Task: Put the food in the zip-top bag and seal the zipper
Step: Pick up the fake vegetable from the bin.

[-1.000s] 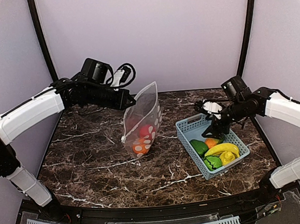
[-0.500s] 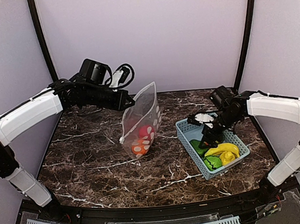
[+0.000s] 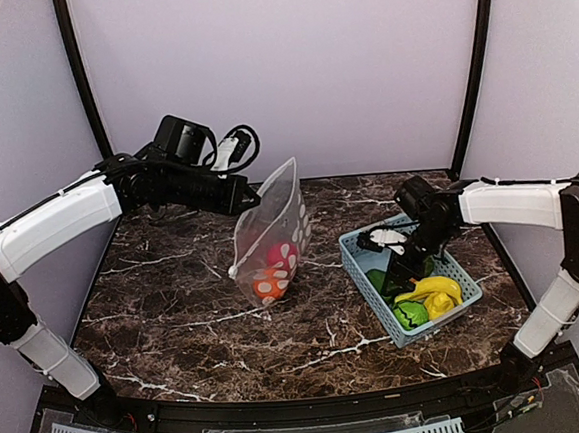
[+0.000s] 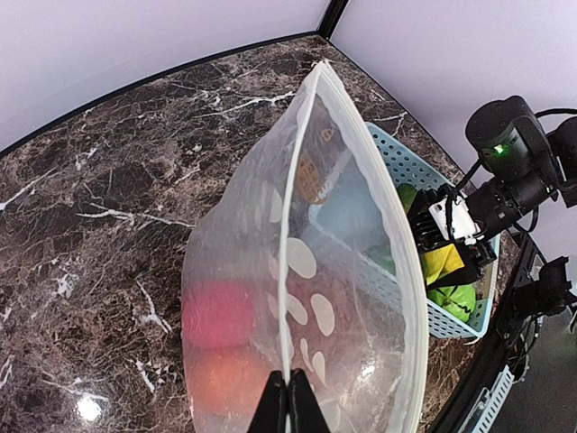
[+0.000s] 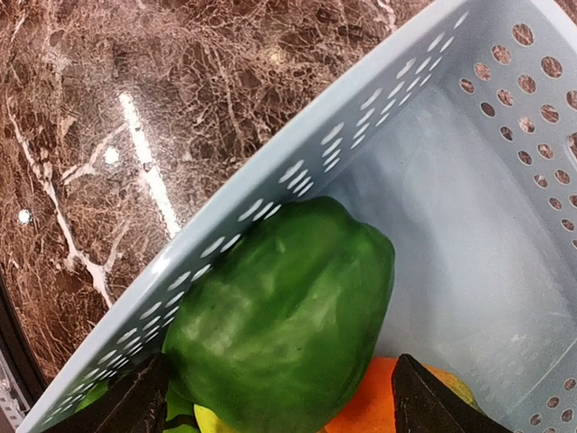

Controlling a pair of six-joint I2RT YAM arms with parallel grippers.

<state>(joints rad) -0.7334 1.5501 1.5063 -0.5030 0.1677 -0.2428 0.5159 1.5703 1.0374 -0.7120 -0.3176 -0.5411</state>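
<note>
Two balls (image 4: pixel 215 317) blur inside the zip-top bag (image 4: pixel 239 216).

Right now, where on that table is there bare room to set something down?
The marble table is bare left of the zip-top bag and along the near edge. The right is crowded: the blue basket, with the right hand inside it.

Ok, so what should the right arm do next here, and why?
Probably ease the right claw down a little and close on the green pepper. Its jaws stand open with the pepper just ahead between them in the blue basket, and the left claw holds the zip-top bag up, mouth gaping.
</note>
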